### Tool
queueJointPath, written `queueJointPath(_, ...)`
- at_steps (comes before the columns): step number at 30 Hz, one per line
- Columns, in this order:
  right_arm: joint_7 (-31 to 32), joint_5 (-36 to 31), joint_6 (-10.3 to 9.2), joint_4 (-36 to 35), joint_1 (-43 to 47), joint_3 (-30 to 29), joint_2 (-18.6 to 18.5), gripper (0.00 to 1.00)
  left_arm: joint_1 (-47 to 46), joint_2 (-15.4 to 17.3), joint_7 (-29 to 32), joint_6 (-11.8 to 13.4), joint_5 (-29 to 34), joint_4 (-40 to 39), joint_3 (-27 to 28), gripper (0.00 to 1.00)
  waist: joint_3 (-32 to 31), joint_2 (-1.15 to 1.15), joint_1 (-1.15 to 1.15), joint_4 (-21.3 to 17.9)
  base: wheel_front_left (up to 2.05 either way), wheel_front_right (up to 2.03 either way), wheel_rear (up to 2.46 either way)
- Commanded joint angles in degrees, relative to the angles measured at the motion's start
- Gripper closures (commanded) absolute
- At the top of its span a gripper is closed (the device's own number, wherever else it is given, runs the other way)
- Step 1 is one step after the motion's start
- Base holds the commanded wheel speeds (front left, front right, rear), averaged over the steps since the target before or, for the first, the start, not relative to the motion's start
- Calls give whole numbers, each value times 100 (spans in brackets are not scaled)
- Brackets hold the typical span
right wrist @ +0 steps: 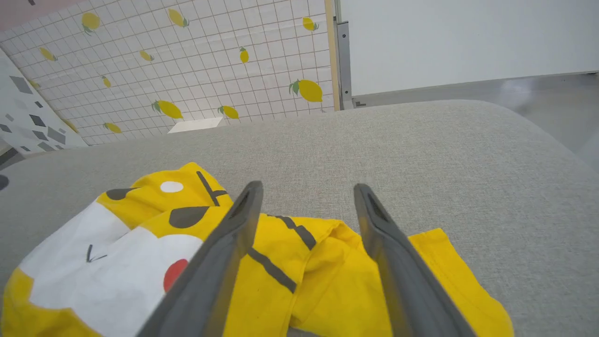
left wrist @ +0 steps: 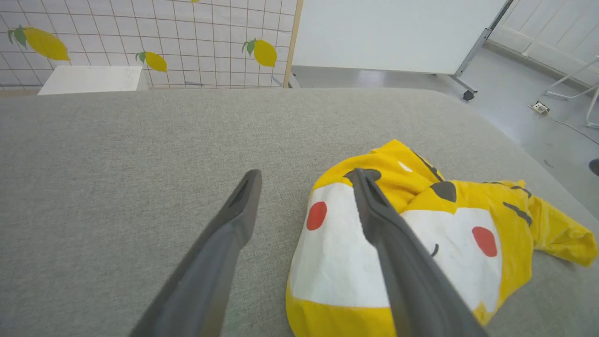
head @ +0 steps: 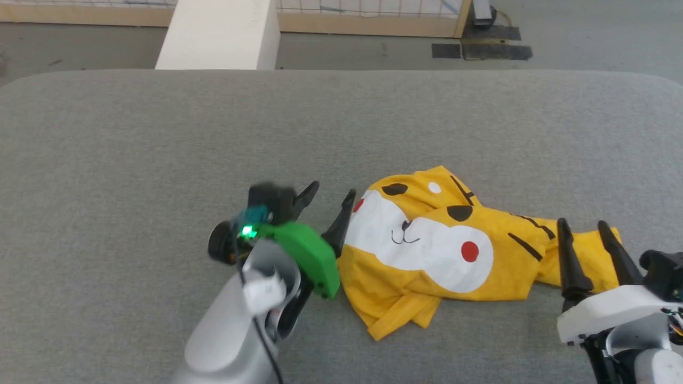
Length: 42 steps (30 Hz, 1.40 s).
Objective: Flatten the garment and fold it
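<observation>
The garment (head: pixel 427 250) is a bright yellow T-shirt lying crumpled on the grey padded table (head: pixel 160 133), its cartoon face print turned up. My left gripper (head: pixel 333 188) stands open at the shirt's left edge. In the left wrist view the left gripper (left wrist: pixel 306 172) has one finger over the white patch of the garment (left wrist: pixel 337 271) and the other over bare table. My right gripper (head: pixel 581 223) is open at the shirt's right end. The right wrist view shows the right gripper (right wrist: pixel 307 186) with its fingers straddling a bunched yellow part of the garment (right wrist: pixel 318 262). Neither gripper holds cloth.
A white block (head: pixel 219 34) stands beyond the table's far edge. A lemon-print grid screen (left wrist: pixel 154 42) and a white panel on casters (left wrist: pixel 388 32) stand further back. Bare grey table stretches to the left and behind the shirt.
</observation>
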Motion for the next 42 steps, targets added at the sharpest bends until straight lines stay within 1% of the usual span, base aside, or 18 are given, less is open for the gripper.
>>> queueJointPath(1,-28,60,-9,23,-29,78,-5,0,-298,6,274,112,-246,179,-96,0,75,0,0,-152,0,0,0)
queueJointPath(6,-29,171,-9,56,-128,320,-5,0,-1164,6,1427,374,-649,983,-568,0,209,0,0,-464,0,0,0)
queueJointPath(7,-45,197,-9,95,-145,383,-5,0,-1470,6,2168,435,-810,1458,-812,0,279,0,0,-614,0,0,0)
queueJointPath(8,-52,206,-9,106,-147,397,-5,0,-1534,15,2413,464,-767,1610,-900,0,290,0,0,-651,0,0,0)
queueJointPath(11,-74,233,-9,138,-141,431,-5,0,-1637,87,3215,456,-672,1979,-1170,0,303,0,0,-740,0,0,0)
queueJointPath(13,-83,248,-9,163,-127,432,-5,0,-1574,76,3528,351,-841,2032,-1191,0,293,0,0,-758,0,0,0)
queueJointPath(14,-86,247,-9,176,-119,426,-5,0,-1522,67,3642,285,-952,2019,-1193,7,283,0,0,-754,0,0,0)
queueJointPath(15,-89,240,-9,193,-107,409,-5,0,-1461,59,3757,213,-1057,1982,-1222,69,263,0,0,-735,0,0,0)
queueJointPath(16,-82,235,-9,208,-95,395,-5,0,-1423,55,3828,153,-1099,1935,-1276,100,247,0,0,-709,0,0,0)
queueJointPath(18,-66,223,-9,224,-91,390,-5,0,-1409,73,3579,102,-1081,1725,-1290,100,209,0,0,-634,0,0,0)
queueJointPath(19,-58,220,-9,222,-94,399,-5,0,-1449,111,3179,154,-980,1585,-1235,100,192,0,0,-585,0,0,0)
queueJointPath(25,-39,198,-9,167,-139,429,-5,0,-1854,228,664,895,-374,1288,-699,100,80,0,0,-285,0,0,0)
queueJointPath(28,-18,180,-9,138,-149,429,-5,0,-2023,307,-167,1169,-230,1276,-457,100,55,0,0,-147,0,0,0)
queueJointPath(31,19,179,-9,120,-134,445,-5,0,-1916,413,-506,1303,-315,1373,-229,100,41,0,0,-13,0,0,0)
queueJointPath(37,99,158,-9,55,-74,416,-5,0,-1099,702,-465,1368,-608,1576,5,100,27,0,0,170,0,0,0)
queueJointPath(39,145,134,-9,20,-51,400,-5,0,-730,686,-224,1249,-809,1600,-3,57,30,0,0,230,0,0,0)
queueJointPath(40,171,112,-9,-6,-42,385,-5,0,-540,678,-31,1198,-912,1599,-23,0,35,0,0,265,0,0,0)
queueJointPath(42,242,56,-9,-58,-32,391,-5,0,-257,685,181,1141,-1009,1489,-78,0,54,0,0,343,0,0,0)
